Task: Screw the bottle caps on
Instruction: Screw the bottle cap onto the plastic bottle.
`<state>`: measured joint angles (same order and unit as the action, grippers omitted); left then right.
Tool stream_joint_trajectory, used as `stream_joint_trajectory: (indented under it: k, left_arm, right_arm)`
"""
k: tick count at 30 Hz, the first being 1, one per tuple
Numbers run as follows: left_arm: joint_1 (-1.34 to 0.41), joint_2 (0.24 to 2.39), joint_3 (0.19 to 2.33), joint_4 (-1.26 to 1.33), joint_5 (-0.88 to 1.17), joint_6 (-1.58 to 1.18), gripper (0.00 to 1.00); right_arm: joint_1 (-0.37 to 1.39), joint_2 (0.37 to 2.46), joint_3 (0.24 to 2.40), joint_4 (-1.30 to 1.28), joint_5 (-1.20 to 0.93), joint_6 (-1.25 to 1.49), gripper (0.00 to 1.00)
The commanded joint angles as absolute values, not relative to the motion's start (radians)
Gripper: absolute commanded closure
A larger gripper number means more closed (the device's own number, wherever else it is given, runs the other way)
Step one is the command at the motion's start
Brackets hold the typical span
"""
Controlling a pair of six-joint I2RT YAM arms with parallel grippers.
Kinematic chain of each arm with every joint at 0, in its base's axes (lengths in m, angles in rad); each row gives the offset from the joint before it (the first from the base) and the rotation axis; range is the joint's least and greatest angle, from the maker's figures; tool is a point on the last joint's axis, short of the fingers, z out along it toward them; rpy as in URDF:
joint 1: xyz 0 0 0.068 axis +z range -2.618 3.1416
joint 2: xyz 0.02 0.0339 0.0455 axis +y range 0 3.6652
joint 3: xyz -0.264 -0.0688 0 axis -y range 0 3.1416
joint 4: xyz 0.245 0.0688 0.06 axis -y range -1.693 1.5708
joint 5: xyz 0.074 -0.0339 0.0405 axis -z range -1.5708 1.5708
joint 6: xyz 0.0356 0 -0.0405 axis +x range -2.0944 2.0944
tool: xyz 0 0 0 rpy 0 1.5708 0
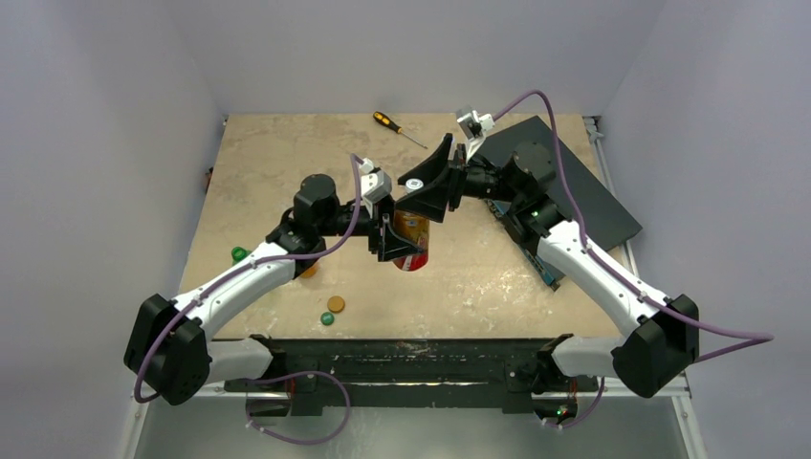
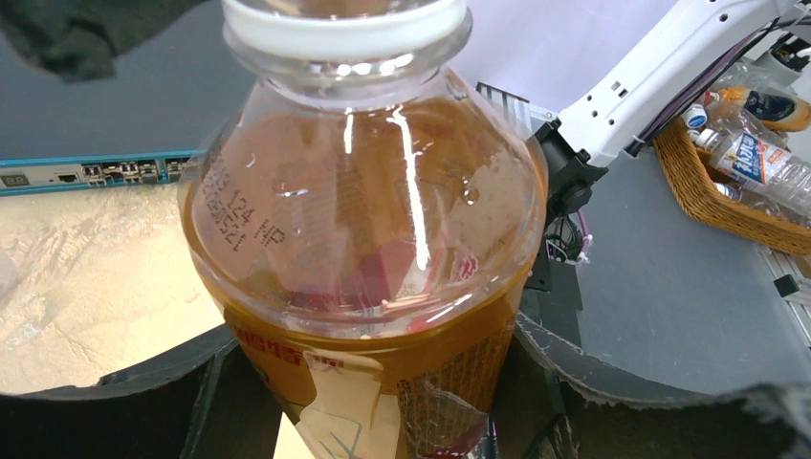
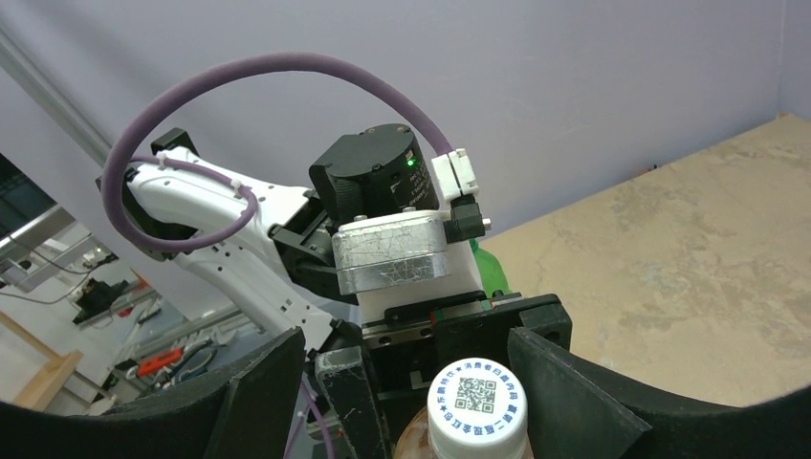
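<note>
My left gripper point(image 1: 400, 241) is shut on an amber-orange bottle point(image 1: 413, 234) and holds it upright over the table's middle. In the left wrist view the bottle point(image 2: 363, 239) fills the frame between the black fingers point(image 2: 206, 402). A white cap point(image 3: 476, 406) with a blue printed code sits on its neck, and shows in the right wrist view. My right gripper point(image 1: 432, 184) is open just above the bottle; its fingers point(image 3: 564, 392) stand either side of the cap without gripping it. Loose caps lie on the table: green point(image 1: 238, 254), orange point(image 1: 336, 304), dark green point(image 1: 327, 318).
A black-and-orange screwdriver point(image 1: 397, 126) lies at the back. A dark board point(image 1: 574, 186) lies at the right rear. A wicker basket point(image 2: 708, 191) holding bottles shows beyond the right arm. A green bottle point(image 3: 490, 273) peeks out behind the left gripper.
</note>
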<state>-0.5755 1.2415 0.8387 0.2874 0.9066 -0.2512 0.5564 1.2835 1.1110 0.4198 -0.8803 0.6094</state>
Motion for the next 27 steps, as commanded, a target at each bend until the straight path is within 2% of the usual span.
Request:
stream_joint_trajectory:
  k: [1, 27]
  left_arm:
    - [-0.563, 1.244, 0.829, 0.355, 0.926, -0.271, 1.0]
    - [-0.527, 1.256, 0.795, 0.42, 0.936, -0.323, 1.0]
  right_arm:
    - [0.563, 1.253, 1.14, 0.436, -0.866, 0.597, 0.19]
    - [0.561, 1.219, 1.105, 0.404, -0.86, 0.565, 0.21]
